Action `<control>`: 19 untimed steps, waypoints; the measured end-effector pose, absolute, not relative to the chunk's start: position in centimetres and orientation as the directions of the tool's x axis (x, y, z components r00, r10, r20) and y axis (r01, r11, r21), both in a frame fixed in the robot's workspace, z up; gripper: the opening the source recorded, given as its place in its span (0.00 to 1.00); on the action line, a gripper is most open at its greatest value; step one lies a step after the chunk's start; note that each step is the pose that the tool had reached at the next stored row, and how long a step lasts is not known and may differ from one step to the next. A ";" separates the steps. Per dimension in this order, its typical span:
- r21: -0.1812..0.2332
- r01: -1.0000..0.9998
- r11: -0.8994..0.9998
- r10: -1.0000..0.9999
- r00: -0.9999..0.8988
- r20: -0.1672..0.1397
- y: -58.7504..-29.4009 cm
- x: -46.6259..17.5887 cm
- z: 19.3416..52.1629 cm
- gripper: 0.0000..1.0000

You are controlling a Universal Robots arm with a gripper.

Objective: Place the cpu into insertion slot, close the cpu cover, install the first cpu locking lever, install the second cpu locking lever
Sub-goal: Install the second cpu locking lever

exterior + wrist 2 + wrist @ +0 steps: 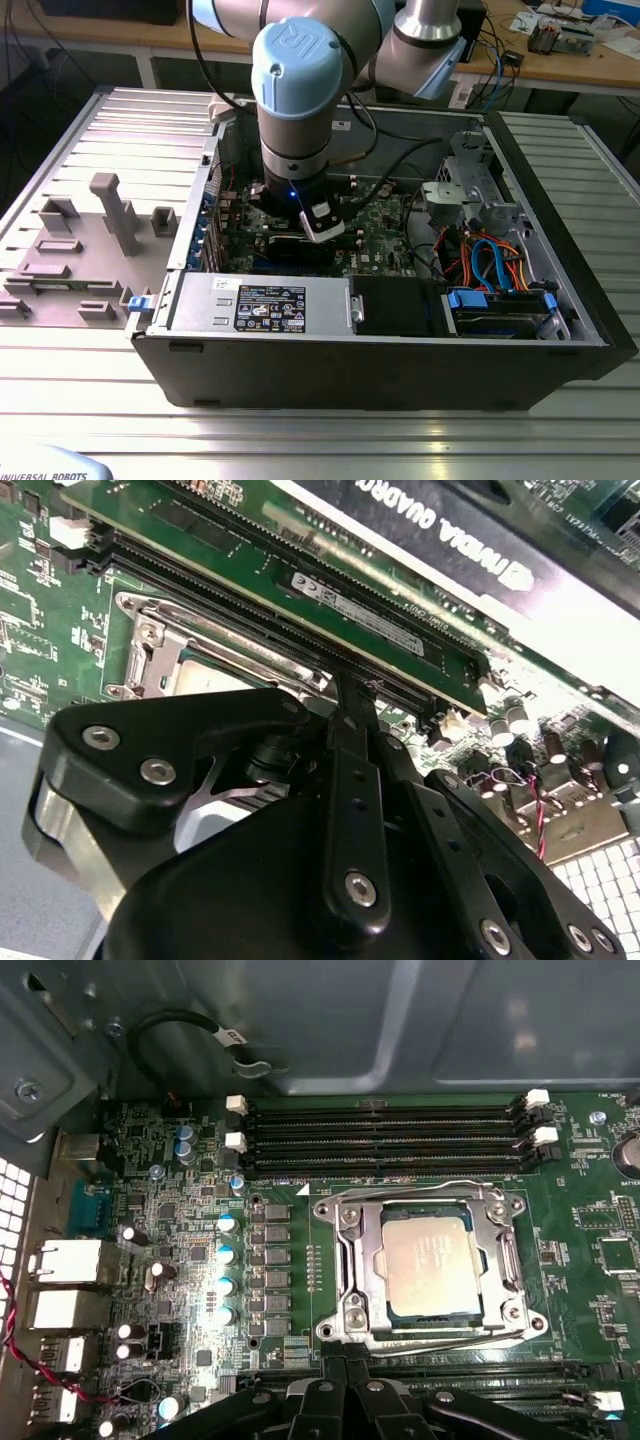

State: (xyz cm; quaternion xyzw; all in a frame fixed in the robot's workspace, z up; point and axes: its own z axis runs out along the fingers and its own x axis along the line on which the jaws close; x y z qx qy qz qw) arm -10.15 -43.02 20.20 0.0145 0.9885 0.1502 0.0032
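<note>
A ribbed aluminium tabletop (300, 440) carries an open computer case (400, 370) lying on its side, with wooden benches in the background. A grey fixture plate (70, 255) with upright blocks lies towards the exterior view's left of the case.

Arm pose: the arm (300, 90) comes in from the rear and turns straight down into the case. Its blue-capped wrist joint stands vertically above the green motherboard (385, 240), and the wrist section with a blue indicator light sits low inside the case opening.

Hand: in the first wrist view the hand (347, 1365) hangs just beside the near edge of the insertion slot (340, 1260), with its black fingers (330, 1390) drawn together and no visible gap. In the second wrist view the fingers (355, 780) also stand together as a single narrow blade, tip pointing at a long black slot beside the socket. Nothing can be seen held between them. Contact between the fingertips and the socket frame cannot be confirmed.

Task items: the cpu (430, 1260) lies flat in the insertion slot, silvery top face up. The cpu cover (505, 1260) lies down around it, its square window framing the chip. A thin wire locking lever (430, 1335) runs along the near side of the socket.

Surroundings: memory slots (390, 1140) run parallel beyond the socket. A black graphics card (450, 540) lies alongside the long card slots.
</note>
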 end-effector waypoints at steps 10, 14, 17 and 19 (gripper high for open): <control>0.336 0.028 0.942 0.030 -1.000 -0.001 -42.9 -10.3 19.6 0.11; 0.338 0.028 0.941 0.030 -1.000 -0.001 -42.9 -10.5 19.4 0.11; 0.346 0.028 0.938 0.030 -1.000 -0.001 -42.8 -10.6 19.3 0.11; 0.346 0.028 0.938 0.030 -1.000 -0.001 -42.8 -10.7 19.3 0.11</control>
